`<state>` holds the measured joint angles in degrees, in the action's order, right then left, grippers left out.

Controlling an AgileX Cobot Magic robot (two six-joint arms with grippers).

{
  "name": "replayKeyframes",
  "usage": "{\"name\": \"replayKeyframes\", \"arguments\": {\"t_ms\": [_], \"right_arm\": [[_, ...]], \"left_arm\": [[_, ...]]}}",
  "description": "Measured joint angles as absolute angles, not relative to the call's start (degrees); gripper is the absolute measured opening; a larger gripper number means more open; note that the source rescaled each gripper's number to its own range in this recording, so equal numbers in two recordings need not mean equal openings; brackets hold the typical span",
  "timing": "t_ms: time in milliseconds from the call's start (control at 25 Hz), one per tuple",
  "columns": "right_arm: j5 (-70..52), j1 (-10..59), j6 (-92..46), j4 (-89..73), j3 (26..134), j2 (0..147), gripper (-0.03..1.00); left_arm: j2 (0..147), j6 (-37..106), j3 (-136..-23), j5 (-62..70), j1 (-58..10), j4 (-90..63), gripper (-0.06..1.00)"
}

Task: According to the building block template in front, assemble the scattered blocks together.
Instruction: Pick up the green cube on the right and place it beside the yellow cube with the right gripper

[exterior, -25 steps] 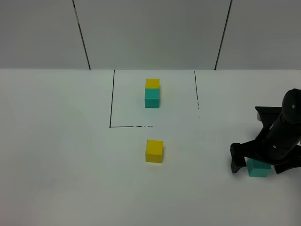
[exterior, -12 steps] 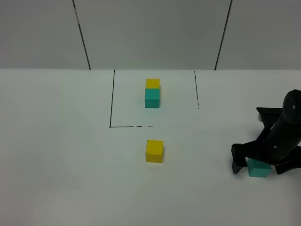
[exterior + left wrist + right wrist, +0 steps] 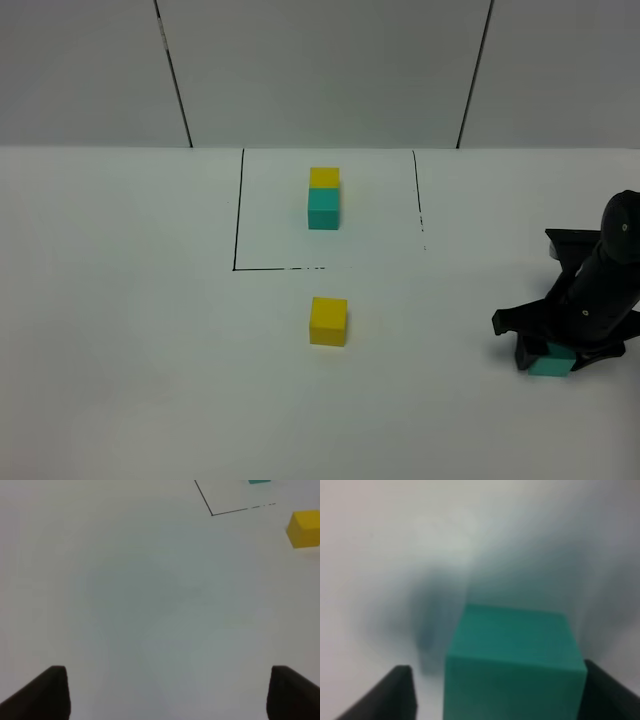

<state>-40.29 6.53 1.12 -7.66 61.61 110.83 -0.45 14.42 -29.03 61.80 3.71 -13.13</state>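
Observation:
The template is a yellow cube [image 3: 324, 177] touching a teal cube [image 3: 323, 208] inside a thin black outline [image 3: 238, 210] at the back middle. The loose yellow cube [image 3: 328, 321] sits just in front of the outline; it also shows in the left wrist view [image 3: 304, 528]. The loose teal cube [image 3: 551, 366] rests on the table at the right. My right gripper [image 3: 552, 358] has its fingers closing on the cube's sides; the right wrist view shows a gap still between the left finger and the cube [image 3: 515, 655]. My left gripper [image 3: 167, 695] is open and empty, out of the exterior view.
The white table [image 3: 140, 350] meets a grey panelled wall [image 3: 320, 70] at the back. The outline's front corner [image 3: 212, 514] shows in the left wrist view. The right arm [image 3: 600, 280] stands over the table's right edge.
My right gripper's fingers are closing in from either side onto the teal cube. The cubes and the left arm have not moved.

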Motion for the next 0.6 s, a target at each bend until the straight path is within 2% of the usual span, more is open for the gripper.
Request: {"name": "replayKeyframes", "arguments": {"t_ms": [40, 80, 360, 600], "right_arm": [[-40.7, 6.5, 1.1, -7.6, 61.6, 110.8, 0.02], [-41.2, 6.5, 1.3, -7.6, 61.7, 110.8, 0.01], [-46.7, 6.5, -2.8, -7.5, 64.4, 110.7, 0.00], [-56.6, 11.4, -20.5, -4.1, 75.5, 109.7, 0.00]], "left_arm": [[-0.4, 14.4, -29.0, 61.8, 3.7, -13.1, 0.91], [-0.4, 14.4, -29.0, 61.8, 3.7, -13.1, 0.91], [-0.4, 14.4, -29.0, 61.8, 3.7, -13.1, 0.91], [-0.4, 14.4, -29.0, 61.8, 3.7, -13.1, 0.91]]}}
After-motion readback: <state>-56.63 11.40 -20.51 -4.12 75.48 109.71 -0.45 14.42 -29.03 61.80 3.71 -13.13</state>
